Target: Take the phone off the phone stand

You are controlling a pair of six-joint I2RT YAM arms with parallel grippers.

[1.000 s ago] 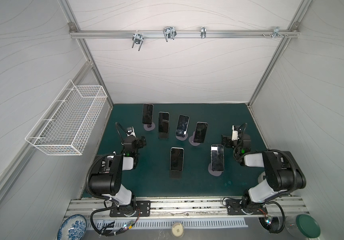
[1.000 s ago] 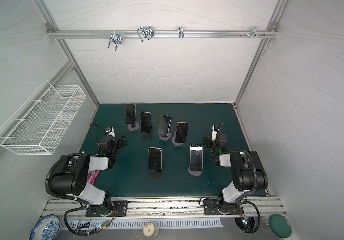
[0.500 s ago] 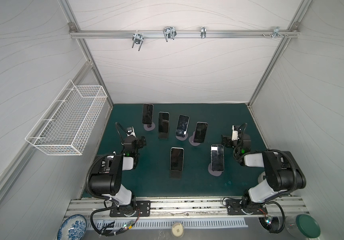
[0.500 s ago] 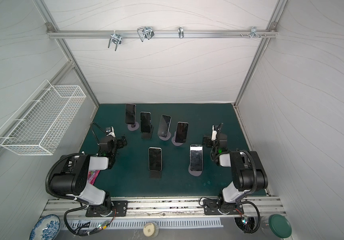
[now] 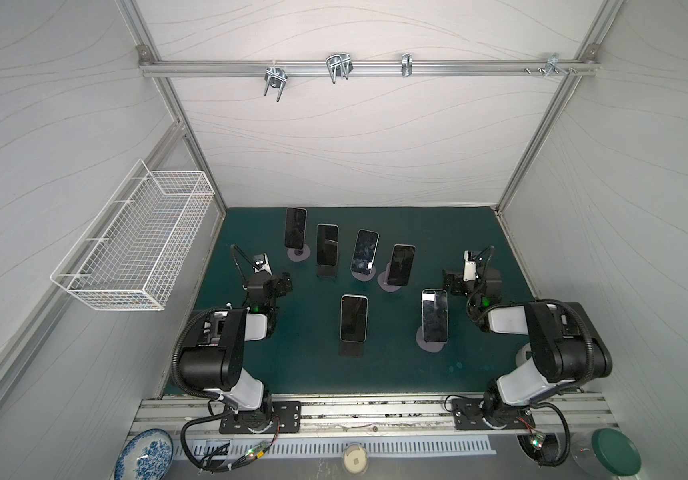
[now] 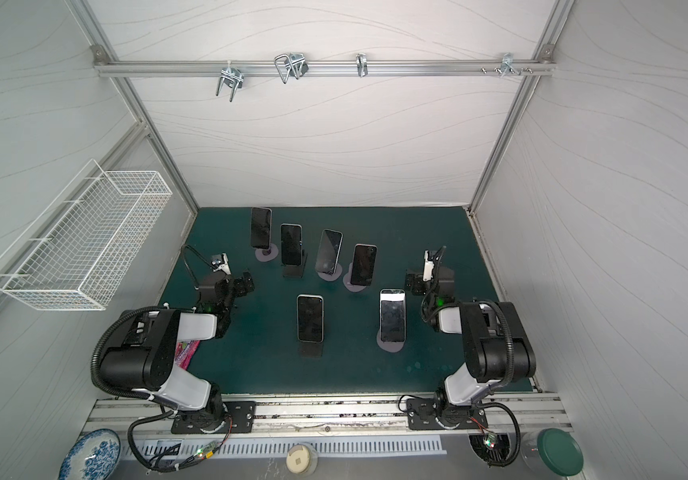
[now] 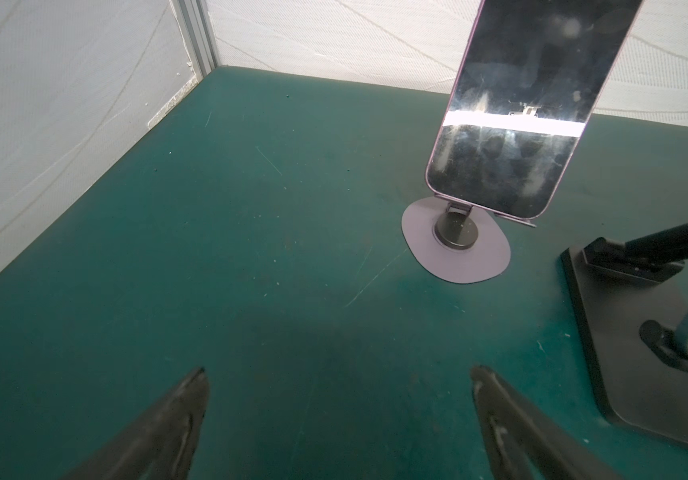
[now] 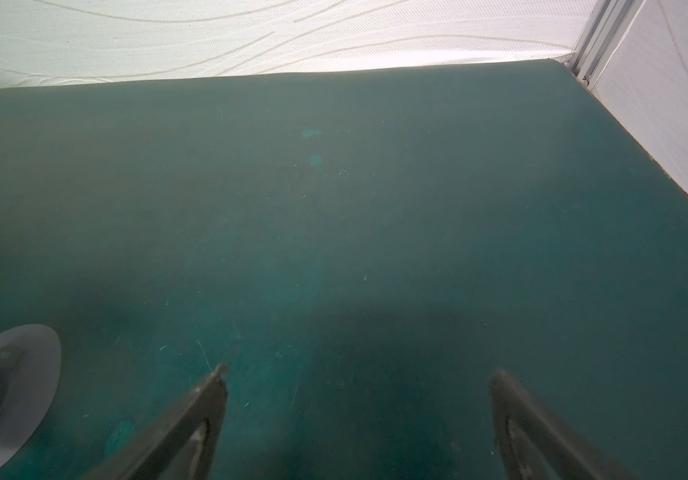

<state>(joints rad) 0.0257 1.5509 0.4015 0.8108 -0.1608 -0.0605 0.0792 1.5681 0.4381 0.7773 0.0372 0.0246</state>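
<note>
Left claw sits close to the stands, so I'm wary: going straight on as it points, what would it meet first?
Probably just the green mat. In the left wrist view the open left claw points at bare mat, with the phone and its purple stand off to one side. Depth is unclear.

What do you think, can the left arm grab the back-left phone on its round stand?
Probably yes. The left gripper is open, and only bare green mat lies between it and the phone on its round stand. The black stand beside it looks clear of the way.
</note>
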